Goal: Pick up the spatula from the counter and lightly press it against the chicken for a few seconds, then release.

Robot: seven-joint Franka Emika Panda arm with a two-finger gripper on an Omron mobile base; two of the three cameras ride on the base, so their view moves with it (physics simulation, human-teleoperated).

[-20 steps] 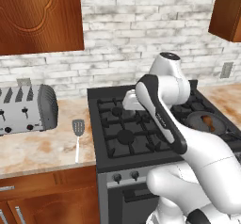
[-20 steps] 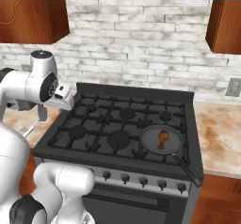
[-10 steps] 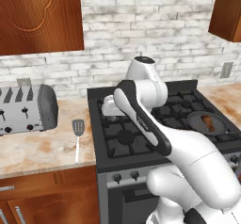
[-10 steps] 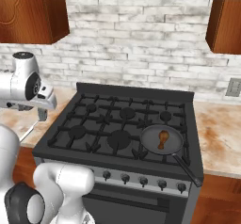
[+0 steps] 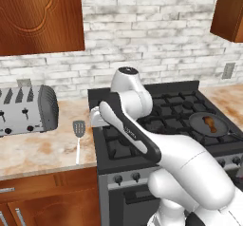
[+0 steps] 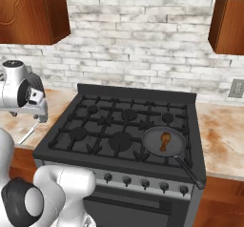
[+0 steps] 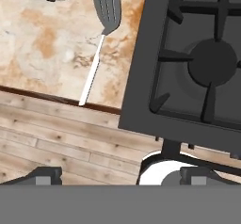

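Arm [image 5: 137,136] swung left, chicken [image 6: 164,140] in pan [image 6: 151,146]

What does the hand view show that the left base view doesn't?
Hand view, not left base: the wooden floor below the edge of the counter. Left base, not hand: the pan holding the chicken, and the brick wall. Both: the spatula lying flat on the counter beside the stove.

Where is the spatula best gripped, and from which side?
Take the spatula by the middle of its thin white handle, straight down from above, jaws across it: it lies flat on the counter, leaving only top and sides free.
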